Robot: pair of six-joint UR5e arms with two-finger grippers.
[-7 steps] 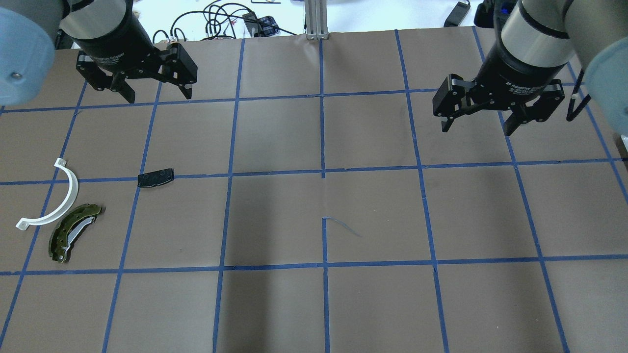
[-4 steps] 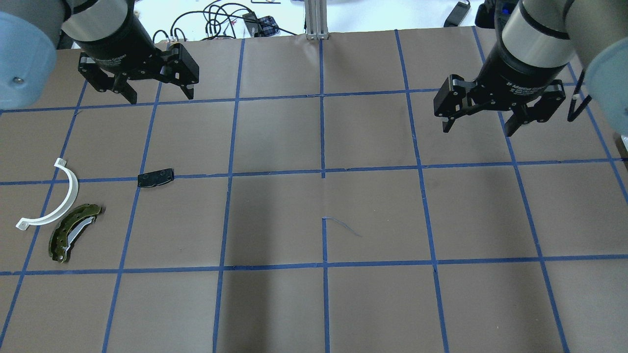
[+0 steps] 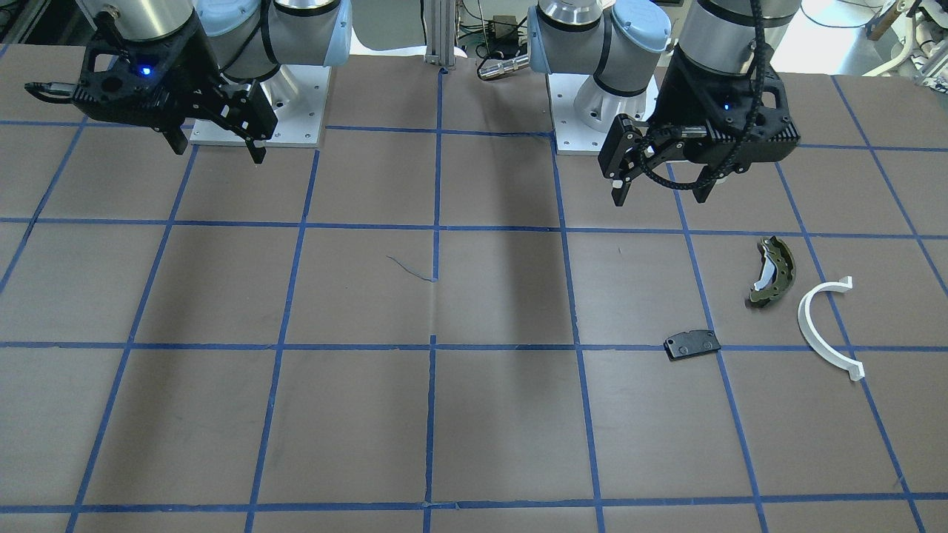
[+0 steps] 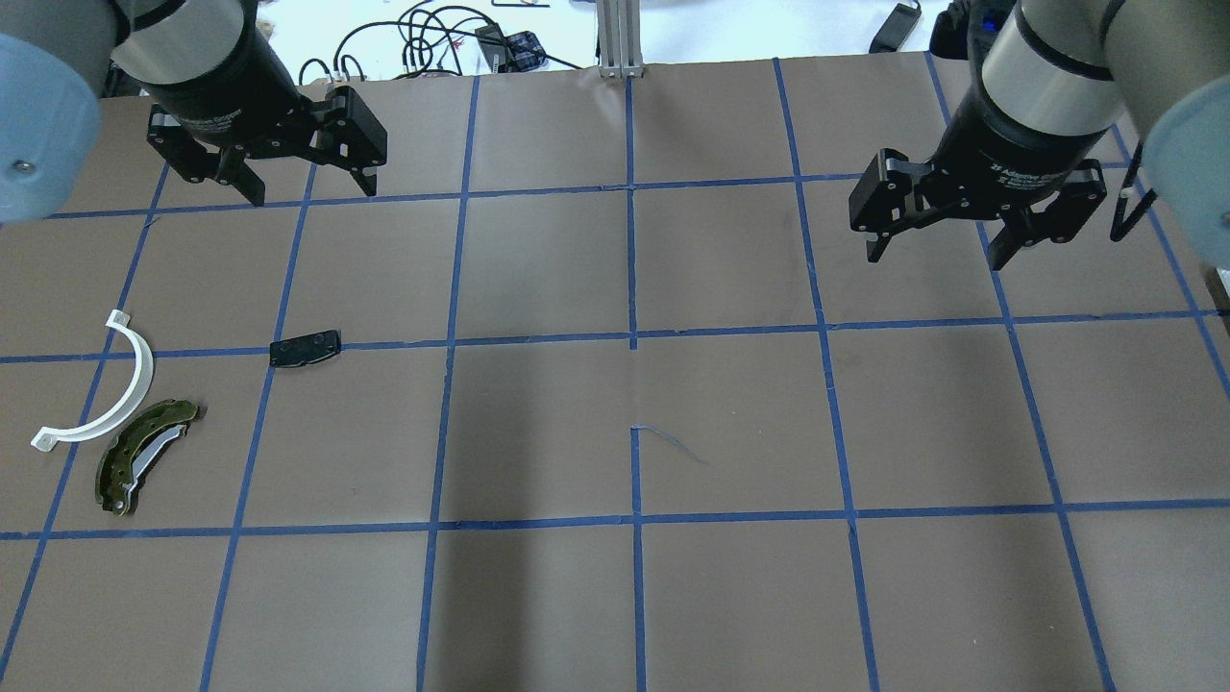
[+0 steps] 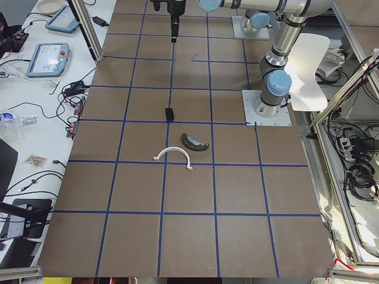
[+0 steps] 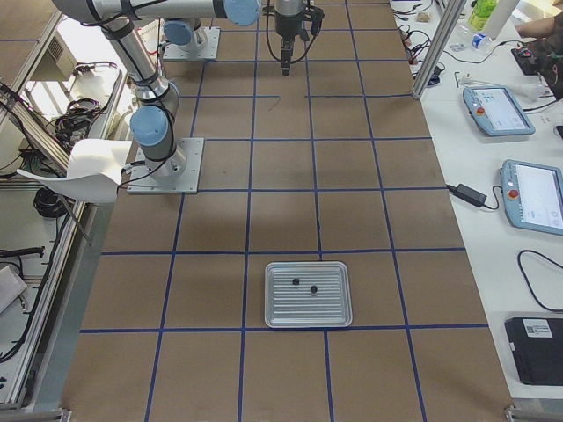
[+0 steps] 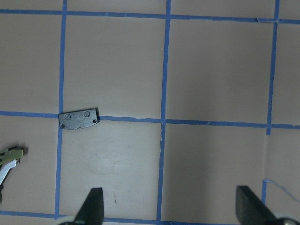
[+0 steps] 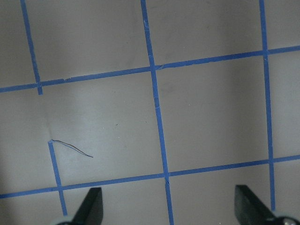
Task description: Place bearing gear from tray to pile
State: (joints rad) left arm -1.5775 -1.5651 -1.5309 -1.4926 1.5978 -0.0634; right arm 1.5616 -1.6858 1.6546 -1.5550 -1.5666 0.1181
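A: Anything to report on the desk [image 4: 730,413]?

B: Wrapped in brown paper and ruled into big squares with blue tape. Near the middle of the overhead view, a loose blue thread [image 4: 673,445] curling off a tape end.

A: And around it?

B: Beyond the top edge of that view, a white bench with tangled black cables [image 4: 432,38] and an aluminium post [image 4: 620,38]. At the right edge of the right-side view, teach pendants [image 6: 493,110] lying on the same white bench.

A: Found the bearing gear?

B: Only partly. In the lower middle of the right-side view, a ribbed metal tray [image 6: 332,309] flat on the desk, holding two small dark parts [image 6: 295,281] (too tiny to name either as the gear).

A: Where to look for the pile?

B: At the left edge of the overhead view. A white half-ring [image 4: 146,370] just beside an olive brake shoe [image 4: 144,452], and a black pad [image 4: 305,348] off to their right, on a tape line.

A: Claws?

B: Left claw [image 4: 309,190] at upper left, splayed wide and gripping nothing. Right claw [image 4: 934,258] at upper right, likewise spread and bare. Hanging above the desk, clear of every part.
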